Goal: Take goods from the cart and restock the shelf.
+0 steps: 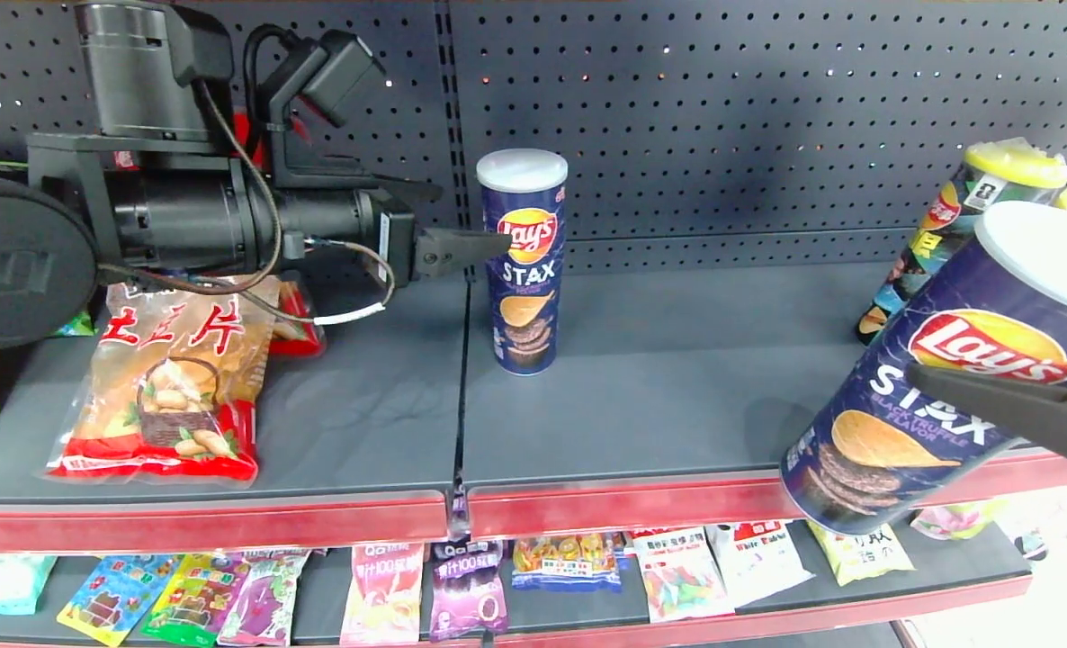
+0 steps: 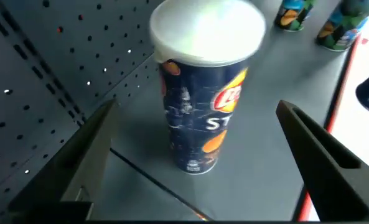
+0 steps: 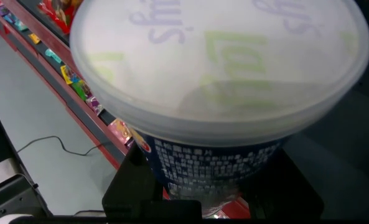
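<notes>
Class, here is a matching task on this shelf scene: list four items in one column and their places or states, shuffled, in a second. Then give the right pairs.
1 centre can
2 near-right can
3 snack bag
4 yellow-lidded can

A lying flat on the shelf
B held tilted, past the shelf's front edge
C standing upright, alone
D far right, near the back panel

Pairs: 1-C, 2-B, 3-A, 4-D.

Head: frontal, angled down on shelf. Left wrist: near, facing standing can, shared with head. Right wrist: tight above held can.
</notes>
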